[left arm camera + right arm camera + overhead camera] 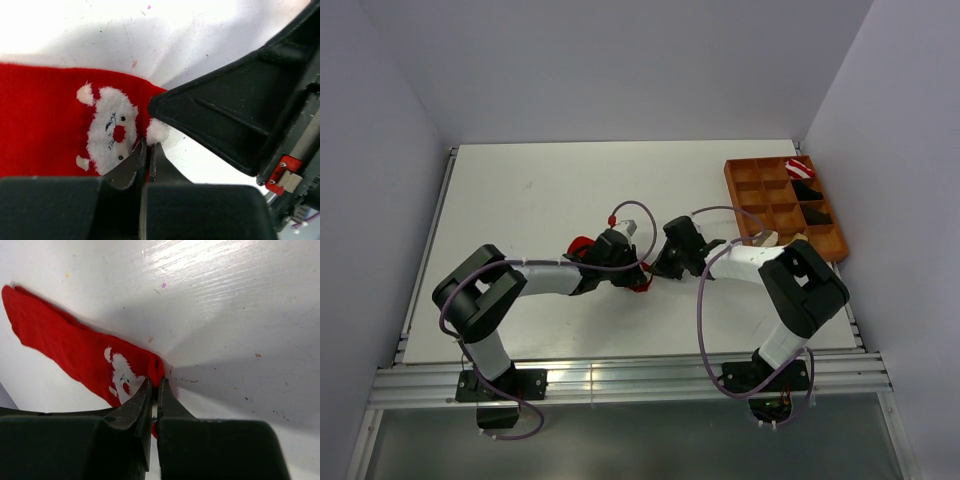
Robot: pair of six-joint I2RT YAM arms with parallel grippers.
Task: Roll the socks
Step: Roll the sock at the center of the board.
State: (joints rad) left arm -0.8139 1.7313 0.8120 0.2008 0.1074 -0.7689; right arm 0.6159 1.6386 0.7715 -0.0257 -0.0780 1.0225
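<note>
Scuffed white tabletop [225, 300] | flat red sock [65, 345], fuzzy white face [112, 130] | right tool [154, 385] pinching edge

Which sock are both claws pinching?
The red sock with the white fuzzy face, lying on the table; the striped bundle and black bundles sit in the orange tray.
</note>
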